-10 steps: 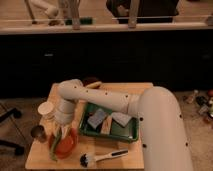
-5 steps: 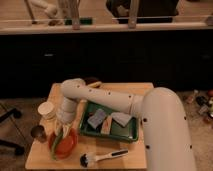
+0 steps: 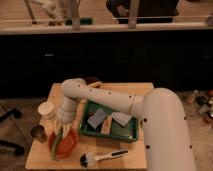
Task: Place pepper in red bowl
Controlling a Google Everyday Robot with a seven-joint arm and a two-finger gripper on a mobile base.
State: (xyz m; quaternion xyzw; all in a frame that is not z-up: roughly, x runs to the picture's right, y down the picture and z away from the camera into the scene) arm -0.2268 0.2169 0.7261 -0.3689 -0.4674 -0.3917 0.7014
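Claw (image 3: 61, 131) first: it hangs at the end of the white arm (image 3: 102, 97), right over the near-left part of the surface (image 3: 45, 157), just above the red bowl (image 3: 64, 144). Its two fingers are spread, so it no longer grips the pepper (image 3: 56, 145). The pepper shows as a long green strip with a paler streak, running down from the claw across the left side of the bowl, its lower tip reaching to or just past the bowl's near-left rim.

Compared with a second ago, the wrist is at about the same height, but the fingers have opened; half a second ago it was already close to this pose, so the descent is over. I judge the carrying part finished and the pepper let go: what remains is that it settles inside and does not tip over the rim onto the surface.

Just left of the bowl stand a white cup (image 3: 47, 110) and a small dark cup (image 3: 38, 133); the green tray (image 3: 131, 135) lies to the right, and the brush (image 3: 102, 157) in front, all apart from the bowl
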